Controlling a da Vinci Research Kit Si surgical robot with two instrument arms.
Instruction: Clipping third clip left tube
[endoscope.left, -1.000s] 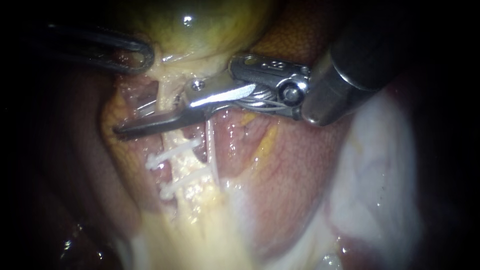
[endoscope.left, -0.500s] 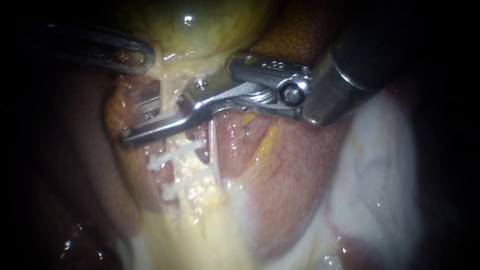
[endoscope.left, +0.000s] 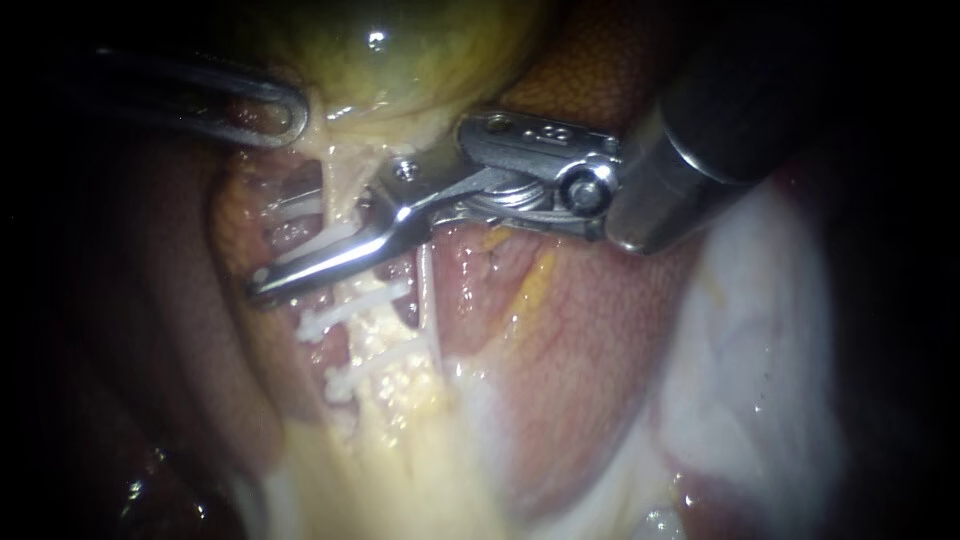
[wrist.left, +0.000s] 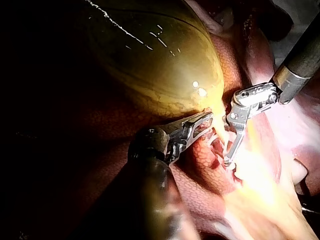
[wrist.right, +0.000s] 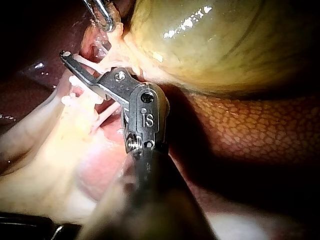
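Three white clips (endoscope.left: 350, 308) across pale tube (endoscope.left: 400, 410), liver (endoscope.left: 585, 85) behind

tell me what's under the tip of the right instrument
The pale left tube passes under the right instrument, and white clip pieces show beside it. Two clips sit further along the tube. The stretch directly beneath the metal is hidden.
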